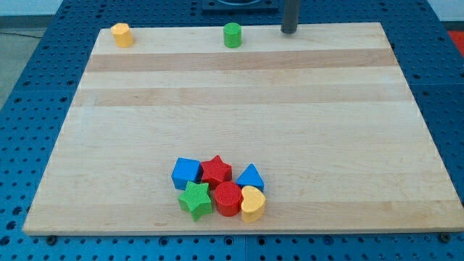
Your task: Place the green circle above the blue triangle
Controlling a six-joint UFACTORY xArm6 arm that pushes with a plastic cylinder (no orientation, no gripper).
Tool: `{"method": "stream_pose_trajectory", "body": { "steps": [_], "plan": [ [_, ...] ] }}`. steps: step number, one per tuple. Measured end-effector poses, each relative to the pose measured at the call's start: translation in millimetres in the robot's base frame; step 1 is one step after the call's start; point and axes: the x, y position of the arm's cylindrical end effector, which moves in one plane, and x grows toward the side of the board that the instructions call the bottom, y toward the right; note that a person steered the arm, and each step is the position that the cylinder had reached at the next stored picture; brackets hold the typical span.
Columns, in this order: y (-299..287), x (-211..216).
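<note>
The green circle (232, 35) stands at the top edge of the wooden board (239, 109), a little left of the middle of the frame. The rod's tip (289, 31) is at the same top edge, to the right of the green circle and apart from it; the rod has no pincer, so it holds nothing. The blue triangle (250, 177) sits in the lower middle, in a tight cluster with a blue cube (186, 172), a red star (216, 170), a green star (196, 199), a red cylinder (228, 199) and a yellow heart (252, 203). A yellow block (122, 34) stands in the upper left corner.
</note>
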Motion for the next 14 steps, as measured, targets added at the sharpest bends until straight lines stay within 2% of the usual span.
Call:
{"method": "stream_pose_trajectory", "body": {
  "steps": [3,5,7,8,11,14],
  "plan": [
    [-119.8,1.1],
    [-122.2,40.4],
    [-122.2,119.6],
    [-113.5,145.2],
    [-74.7,178.6],
    [-68.5,250.9]
  ]
}}
